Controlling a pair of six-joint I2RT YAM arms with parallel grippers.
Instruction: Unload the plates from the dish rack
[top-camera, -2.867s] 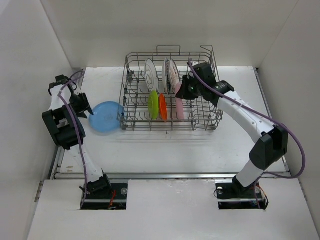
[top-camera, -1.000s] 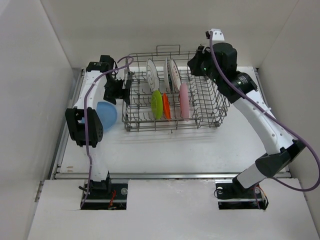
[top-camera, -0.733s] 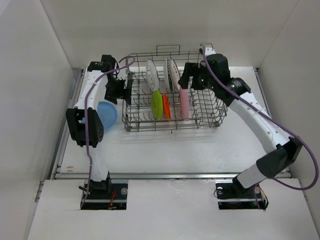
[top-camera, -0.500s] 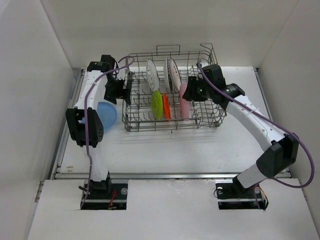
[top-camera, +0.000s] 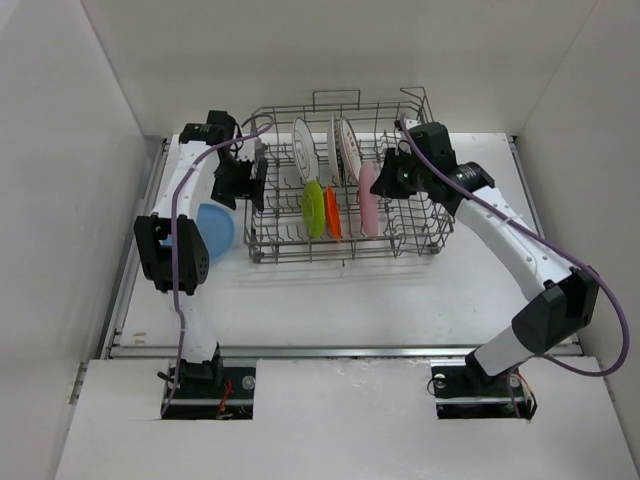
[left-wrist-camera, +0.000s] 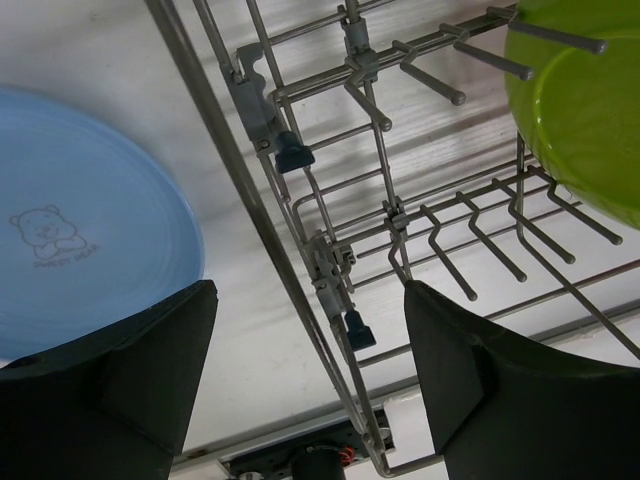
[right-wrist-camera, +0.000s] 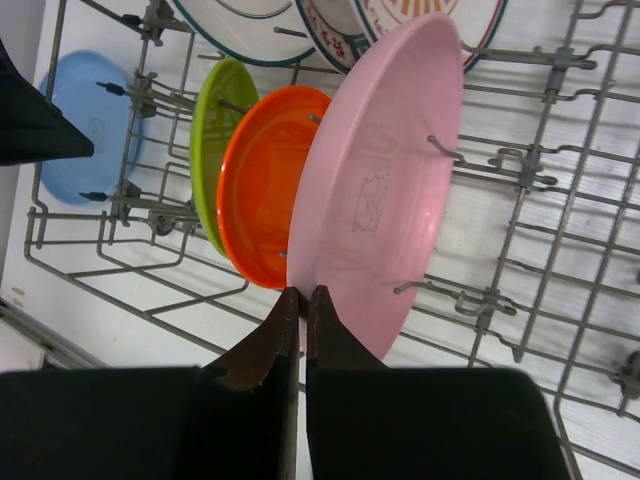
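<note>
The grey wire dish rack stands mid-table. A pink plate, an orange plate and a lime green plate stand on edge in it, with white printed plates behind. My right gripper is shut on the pink plate's rim, fingertips pinched together in the right wrist view. A blue plate lies flat on the table left of the rack. My left gripper is open and empty, straddling the rack's left wall, with the blue plate to one side.
White walls close in the table at the back and on both sides. The rack's wire handle rises at its far side. Upright tines stand in the left and middle of the rack. The left arm's links partly cover the blue plate.
My right gripper rose above the rack, then came down and closed on the pink plate. My left gripper went from the blue plate to the rack's left wall and has held still since.
</note>
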